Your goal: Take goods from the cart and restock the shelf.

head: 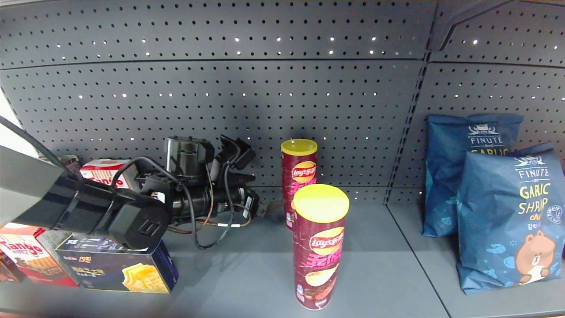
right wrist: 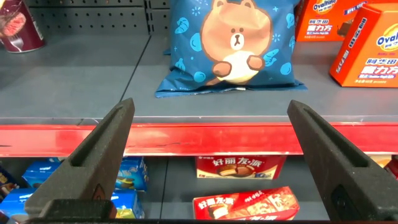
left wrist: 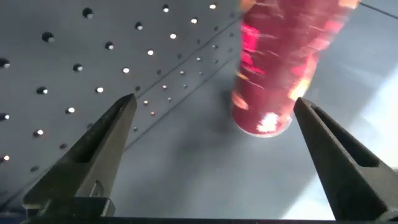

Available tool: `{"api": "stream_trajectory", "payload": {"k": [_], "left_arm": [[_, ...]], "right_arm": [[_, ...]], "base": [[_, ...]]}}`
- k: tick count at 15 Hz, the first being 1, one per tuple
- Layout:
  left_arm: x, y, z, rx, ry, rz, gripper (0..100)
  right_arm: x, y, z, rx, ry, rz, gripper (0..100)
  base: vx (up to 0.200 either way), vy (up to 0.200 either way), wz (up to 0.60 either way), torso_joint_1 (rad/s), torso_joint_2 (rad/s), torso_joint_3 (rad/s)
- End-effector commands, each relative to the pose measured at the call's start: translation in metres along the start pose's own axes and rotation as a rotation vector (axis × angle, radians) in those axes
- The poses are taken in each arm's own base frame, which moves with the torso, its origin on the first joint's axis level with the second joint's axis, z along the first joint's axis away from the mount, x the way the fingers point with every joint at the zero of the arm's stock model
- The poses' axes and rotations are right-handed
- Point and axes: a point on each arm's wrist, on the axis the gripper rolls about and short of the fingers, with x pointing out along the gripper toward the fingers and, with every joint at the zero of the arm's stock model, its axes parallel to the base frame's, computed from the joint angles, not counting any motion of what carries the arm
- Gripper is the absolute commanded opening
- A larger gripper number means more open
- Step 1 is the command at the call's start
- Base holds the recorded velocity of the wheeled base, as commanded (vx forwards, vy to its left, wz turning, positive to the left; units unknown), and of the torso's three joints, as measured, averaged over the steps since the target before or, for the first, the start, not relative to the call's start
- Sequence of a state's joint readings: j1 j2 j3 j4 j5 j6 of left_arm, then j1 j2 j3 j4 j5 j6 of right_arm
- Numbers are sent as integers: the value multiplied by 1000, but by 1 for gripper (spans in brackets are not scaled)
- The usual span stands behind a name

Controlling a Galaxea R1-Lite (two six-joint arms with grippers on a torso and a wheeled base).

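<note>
Jaws wide on left gripper (left wrist: 214,102), right gripper (right wrist: 210,104) — chip can (left wrist: 280,62) blurred, top cropped

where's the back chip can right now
In the head view the back chip can stands upright in the middle of the shelf by the pegboard wall, just behind the front chip can, with the open left gripper close on its left.

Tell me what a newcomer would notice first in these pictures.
Two red chip cans with yellow lids stand in the middle of the shelf, the front can ahead of the rear can. The left gripper is open, close to the rear can's base. Blue snack bags stand at the shelf's right end.
</note>
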State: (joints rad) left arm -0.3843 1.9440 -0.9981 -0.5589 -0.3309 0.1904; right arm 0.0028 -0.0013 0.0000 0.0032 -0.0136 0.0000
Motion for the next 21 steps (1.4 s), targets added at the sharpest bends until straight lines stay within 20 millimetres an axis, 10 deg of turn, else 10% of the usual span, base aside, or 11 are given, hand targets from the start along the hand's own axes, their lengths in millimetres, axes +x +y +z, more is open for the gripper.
{"api": "stream_trajectory", "payload": {"k": [1, 21], "left_arm": [[13, 3, -4, -2, 11, 3, 100], [9, 20, -11, -2, -7, 81, 100]], "right_arm": [[0, 0, 0, 0, 1, 0, 100], [0, 0, 0, 0, 1, 0, 100]], "base": [[0, 0, 0, 0, 0, 0], [0, 0, 0, 0, 0, 0]]}}
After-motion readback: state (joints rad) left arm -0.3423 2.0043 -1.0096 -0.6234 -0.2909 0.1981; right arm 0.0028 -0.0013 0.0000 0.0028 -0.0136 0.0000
